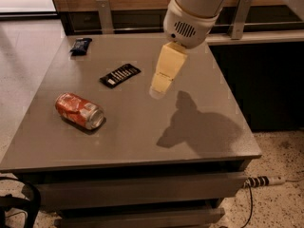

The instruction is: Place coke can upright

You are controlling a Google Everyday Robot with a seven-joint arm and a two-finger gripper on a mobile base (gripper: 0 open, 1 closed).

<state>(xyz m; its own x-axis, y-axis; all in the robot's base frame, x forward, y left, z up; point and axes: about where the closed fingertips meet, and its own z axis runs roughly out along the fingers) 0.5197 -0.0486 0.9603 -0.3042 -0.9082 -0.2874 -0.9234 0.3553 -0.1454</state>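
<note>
The coke can (79, 110) is red-orange with white markings and a silver end. It lies on its side near the left front of the grey table (142, 141), its silver end facing right and front. My gripper (159, 90) hangs from the white arm above the table's middle, to the right of the can and well apart from it. It holds nothing that I can see.
A flat black bar-like packet (120, 75) lies behind the can, left of the gripper. A small dark blue wrapper (80, 45) sits at the far left corner. A wooden wall with metal brackets runs behind the table. A power strip (264, 180) lies on the floor at the right.
</note>
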